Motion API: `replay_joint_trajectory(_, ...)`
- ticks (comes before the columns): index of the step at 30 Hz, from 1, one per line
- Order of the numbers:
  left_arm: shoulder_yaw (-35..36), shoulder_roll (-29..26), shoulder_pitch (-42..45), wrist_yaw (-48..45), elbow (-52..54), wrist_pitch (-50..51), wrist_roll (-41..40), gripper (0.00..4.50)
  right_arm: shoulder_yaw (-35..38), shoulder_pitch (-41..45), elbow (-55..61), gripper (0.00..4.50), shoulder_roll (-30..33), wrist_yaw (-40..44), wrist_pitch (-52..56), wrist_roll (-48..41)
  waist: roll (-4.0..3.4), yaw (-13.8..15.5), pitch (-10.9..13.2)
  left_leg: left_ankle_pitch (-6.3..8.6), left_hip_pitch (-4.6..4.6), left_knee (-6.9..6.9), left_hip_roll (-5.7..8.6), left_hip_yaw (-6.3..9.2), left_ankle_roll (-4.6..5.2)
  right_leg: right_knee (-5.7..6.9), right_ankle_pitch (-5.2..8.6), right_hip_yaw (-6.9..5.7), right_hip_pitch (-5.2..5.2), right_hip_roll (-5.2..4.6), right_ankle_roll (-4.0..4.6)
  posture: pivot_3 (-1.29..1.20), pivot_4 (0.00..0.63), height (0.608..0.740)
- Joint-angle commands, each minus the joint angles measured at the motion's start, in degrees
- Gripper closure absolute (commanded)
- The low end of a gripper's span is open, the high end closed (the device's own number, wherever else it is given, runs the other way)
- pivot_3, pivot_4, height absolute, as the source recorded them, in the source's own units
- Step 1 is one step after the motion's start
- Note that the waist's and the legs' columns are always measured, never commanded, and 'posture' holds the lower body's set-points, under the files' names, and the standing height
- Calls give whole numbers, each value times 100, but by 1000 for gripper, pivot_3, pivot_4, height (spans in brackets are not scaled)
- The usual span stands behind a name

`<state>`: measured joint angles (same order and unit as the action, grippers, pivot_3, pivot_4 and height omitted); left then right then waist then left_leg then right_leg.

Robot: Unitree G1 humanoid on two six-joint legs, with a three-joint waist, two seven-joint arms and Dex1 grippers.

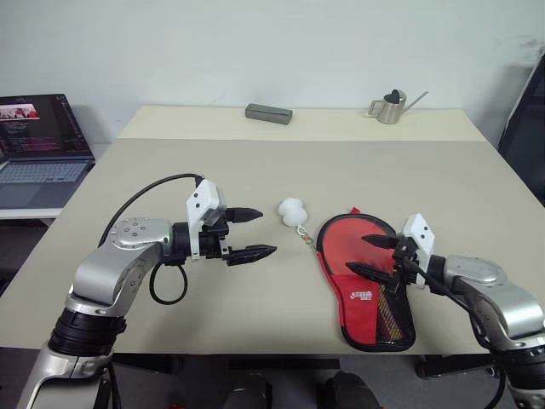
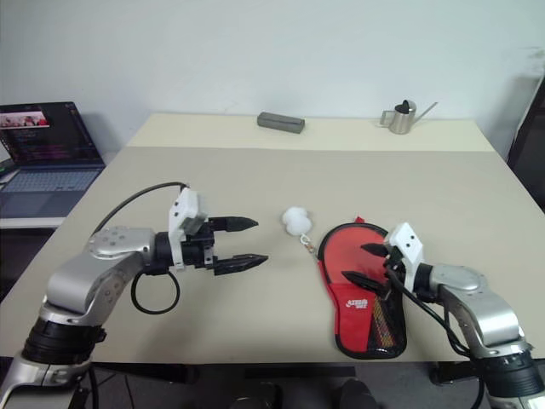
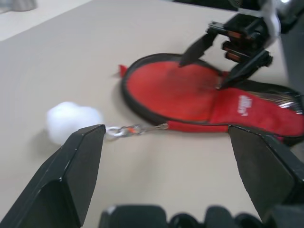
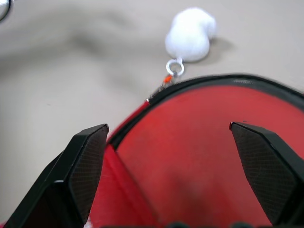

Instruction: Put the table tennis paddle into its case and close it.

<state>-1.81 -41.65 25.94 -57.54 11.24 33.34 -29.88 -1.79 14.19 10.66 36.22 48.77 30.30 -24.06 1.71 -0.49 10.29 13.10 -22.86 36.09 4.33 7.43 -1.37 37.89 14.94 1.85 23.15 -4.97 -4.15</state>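
Left eye view: red case (image 1: 362,277) under open right end effector (image 1: 366,257).

Head stereo pair; wrist cams close.

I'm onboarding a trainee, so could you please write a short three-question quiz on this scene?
1. True or false: the left gripper is shut on the pom-pom.
2. What does the right gripper hover over: A) laptop B) case C) watering can?
3. Which side of the case faces up?

Key: 1 false, both grippers are open and empty; 2 B; 3 the red side with the mesh pocket.
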Motion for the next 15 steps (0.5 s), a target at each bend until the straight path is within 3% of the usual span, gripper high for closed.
replay_joint_trajectory(1,44,47,193,176,2,17,123,0,-105,208,-274,15,-146,69,-325,152,0,-1,0,0,0,0,0,0,0,0,0,0,1,0,0,0,150,740)
replay_joint_trajectory(8,-229,483,615,720,-590,17,653,0,-498,301,-1099,15,-241,26,-884,875,1,3,-1,-1,1,2,3,1,-1,4,-2,-1,0,0,-1,0,150,740)
replay_joint_trajectory(15,-597,1323,1452,1224,-2096,-231,1338,0,-506,440,-1439,15,-556,-103,-903,1015,4,-13,-3,-3,7,10,3,-1,-4,10,-10,2,-4,2,-1,0,150,740)
